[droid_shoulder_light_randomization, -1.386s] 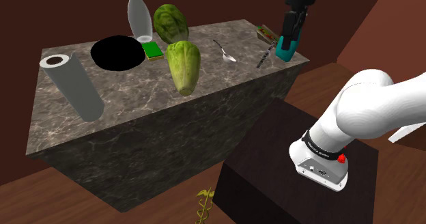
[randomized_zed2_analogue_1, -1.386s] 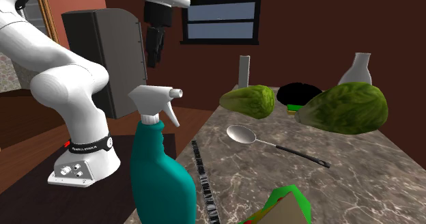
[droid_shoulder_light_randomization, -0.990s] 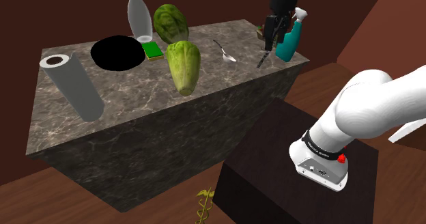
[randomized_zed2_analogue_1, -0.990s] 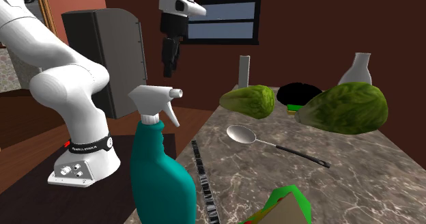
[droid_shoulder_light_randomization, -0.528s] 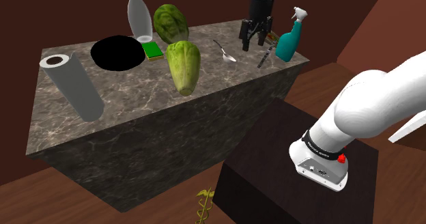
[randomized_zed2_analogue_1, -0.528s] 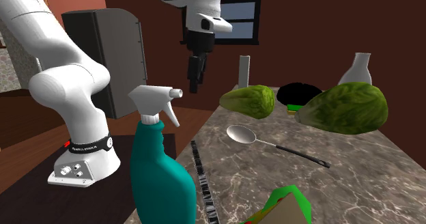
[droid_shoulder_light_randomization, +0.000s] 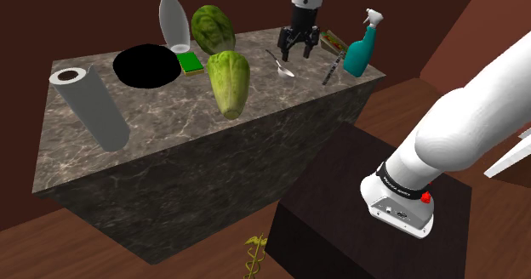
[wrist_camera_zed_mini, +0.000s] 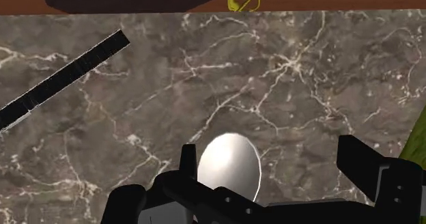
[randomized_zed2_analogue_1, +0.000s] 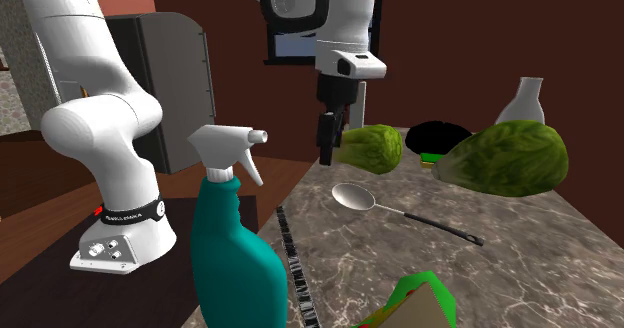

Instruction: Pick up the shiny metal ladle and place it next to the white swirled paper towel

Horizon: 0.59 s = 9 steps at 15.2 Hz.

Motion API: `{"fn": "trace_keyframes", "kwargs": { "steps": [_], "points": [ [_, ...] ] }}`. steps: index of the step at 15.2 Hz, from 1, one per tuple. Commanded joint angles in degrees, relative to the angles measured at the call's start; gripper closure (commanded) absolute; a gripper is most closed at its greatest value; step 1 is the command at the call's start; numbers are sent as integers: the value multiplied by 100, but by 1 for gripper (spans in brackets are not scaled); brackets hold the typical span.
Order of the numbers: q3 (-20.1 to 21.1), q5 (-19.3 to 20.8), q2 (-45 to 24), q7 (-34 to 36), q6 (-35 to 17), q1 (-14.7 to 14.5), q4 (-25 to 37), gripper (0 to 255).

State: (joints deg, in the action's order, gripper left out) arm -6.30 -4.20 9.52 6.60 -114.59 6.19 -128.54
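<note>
Just below black jaws, wide apart: ladle (wrist_camera_zed_mini: 229, 166), its bowl a glossy metal oval, on veined marble countertop (wrist_camera_zed_mini: 287, 72).

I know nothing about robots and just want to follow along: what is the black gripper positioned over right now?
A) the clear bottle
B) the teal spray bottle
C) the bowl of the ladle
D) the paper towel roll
C: in the wrist view the ladle's shiny bowl lies on the marble counter directly below the open gripper, framed by its two fingers.
</note>
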Motion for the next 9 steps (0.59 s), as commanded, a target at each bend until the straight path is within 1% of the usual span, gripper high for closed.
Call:
{"fn": "trace_keyframes", "kwargs": {
  "steps": [1, 9],
  "points": [
    [-54, -80, -385, 105, -229, 48, 237, 0],
    [-257, -503, -1931, 441, -844, 269, 1442, 0]
  ]
}}
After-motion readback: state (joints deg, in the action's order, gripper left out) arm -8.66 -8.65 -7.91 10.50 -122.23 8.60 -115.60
